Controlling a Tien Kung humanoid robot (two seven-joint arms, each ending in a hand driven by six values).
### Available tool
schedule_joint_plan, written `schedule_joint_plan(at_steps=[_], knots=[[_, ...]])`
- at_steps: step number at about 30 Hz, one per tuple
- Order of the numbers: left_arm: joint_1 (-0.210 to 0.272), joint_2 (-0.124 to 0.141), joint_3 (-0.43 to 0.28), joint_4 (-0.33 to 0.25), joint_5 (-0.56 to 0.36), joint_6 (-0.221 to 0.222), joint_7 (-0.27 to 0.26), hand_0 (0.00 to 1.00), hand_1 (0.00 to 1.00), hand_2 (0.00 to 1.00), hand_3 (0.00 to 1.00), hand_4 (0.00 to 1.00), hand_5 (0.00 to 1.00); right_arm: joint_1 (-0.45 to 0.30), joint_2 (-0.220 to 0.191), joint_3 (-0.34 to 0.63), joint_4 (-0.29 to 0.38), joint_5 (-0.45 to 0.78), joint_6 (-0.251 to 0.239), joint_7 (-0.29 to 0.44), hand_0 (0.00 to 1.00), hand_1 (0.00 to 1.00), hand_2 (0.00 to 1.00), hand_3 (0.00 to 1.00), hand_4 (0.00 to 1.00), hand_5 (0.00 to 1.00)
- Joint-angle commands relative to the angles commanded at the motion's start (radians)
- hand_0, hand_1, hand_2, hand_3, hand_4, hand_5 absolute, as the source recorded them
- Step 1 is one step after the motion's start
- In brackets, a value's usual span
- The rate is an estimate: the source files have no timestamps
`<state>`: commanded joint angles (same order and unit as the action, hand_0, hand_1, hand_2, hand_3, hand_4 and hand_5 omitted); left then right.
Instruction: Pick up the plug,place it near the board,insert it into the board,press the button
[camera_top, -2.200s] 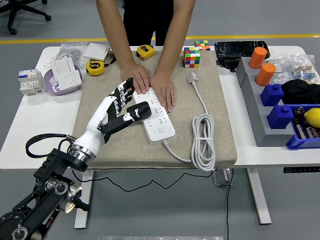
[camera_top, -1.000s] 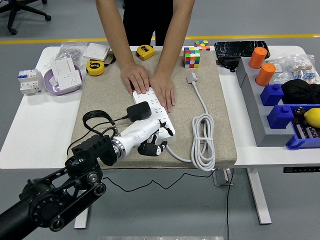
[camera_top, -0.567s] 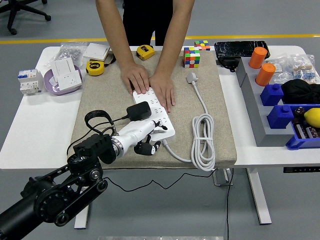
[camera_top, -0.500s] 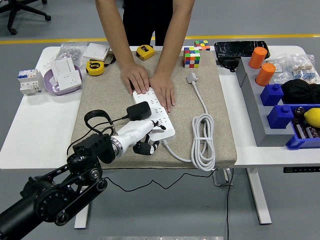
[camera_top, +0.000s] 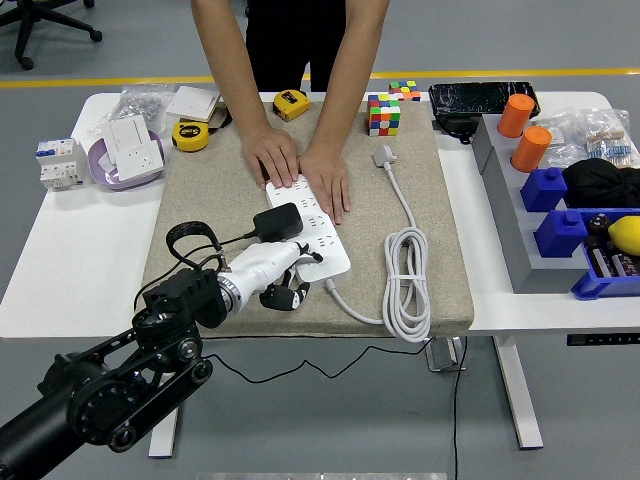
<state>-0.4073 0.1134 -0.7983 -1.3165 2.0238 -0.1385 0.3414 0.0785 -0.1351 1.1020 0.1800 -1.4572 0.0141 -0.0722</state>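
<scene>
2 tape measures (camera_top: 190, 135), 2 orange cylinders (camera_top: 517, 115) (far right), 1 board (camera_top: 310, 231).

Mat (camera_top: 200, 190): coarse beige woven cloth, matt, laid on the table (camera_top: 60, 260), whose top was smooth white laminate.
Power strip (camera_top: 312, 232), on the mat: smooth white plastic, slight sheen.
Plug (camera_top: 279, 222), on the strip: matt black plastic.
Cable (camera_top: 407, 280), right of the strip: smooth pale grey rubbery sheath.
Robot hand (camera_top: 278, 275), at the strip's near end: glossy white shell, black finger segments.
Cube (camera_top: 384, 113), at the mat's far edge: glossy coloured plastic.
Blue blocks (camera_top: 545, 188), right of the mat: matt plastic.
Orange cylinders (camera_top: 524, 130), beyond them: smooth plastic.
</scene>
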Motion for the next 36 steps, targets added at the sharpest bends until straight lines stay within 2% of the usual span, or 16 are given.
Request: schedule_joint_plan(at_steps=[19,25,29,30,32,35,36], knots=[[-0.013,0.005,0.018,0.007,0.01,-0.028,0.02,0.092,0.023,0.154,0.737,0.444,0.058,0.004,0.0,0.005,0.0,-0.001,-0.001,0.0,0.81,0.719,0.694,0.606,0.884,0.57],[-0.011,0.006,-0.012,-0.054,0.023,-0.013,0.004,0.094,0.027,0.16,0.731,0.445,0.053,0.005,0.001,0.009,0.0,-0.003,0.0,0.0,0.81,0.718,0.694,0.606,0.884,0.57],[-0.014,0.0,-0.056,-0.107,0.001,0.031,-0.049,0.094,0.027,0.16,0.731,0.445,0.053,0.006,0.002,0.007,0.0,0.0,0.0,0.0,0.81,0.718,0.694,0.606,0.884,0.57],[-0.016,-0.005,-0.07,-0.11,-0.022,0.059,-0.079,0.172,0.107,0.237,0.666,0.741,0.12,0.007,0.002,0.007,0.0,0.0,0.0,0.0,0.81,0.719,0.694,0.605,0.884,0.57],[-0.019,-0.013,-0.087,-0.104,-0.072,0.102,-0.126,0.172,0.107,0.237,0.666,0.741,0.12,0.006,0.002,0.005,0.0,0.0,0.0,0.0,0.81,0.719,0.694,0.605,0.884,0.57],[-0.032,-0.043,-0.121,-0.045,-0.182,0.182,-0.217,0.172,0.107,0.237,0.666,0.741,0.12,0.005,0.003,0.005,0.0,-0.001,0.0,-0.001,0.81,0.719,0.694,0.605,0.884,0.57],[-0.037,-0.059,-0.132,-0.012,-0.227,0.211,-0.254,0.608,0.73,0.659,0.646,0.936,0.164,0.005,0.004,0.002,0.0,0.001,0.001,0.0,0.81,0.718,0.694,0.605,0.884,0.571]])
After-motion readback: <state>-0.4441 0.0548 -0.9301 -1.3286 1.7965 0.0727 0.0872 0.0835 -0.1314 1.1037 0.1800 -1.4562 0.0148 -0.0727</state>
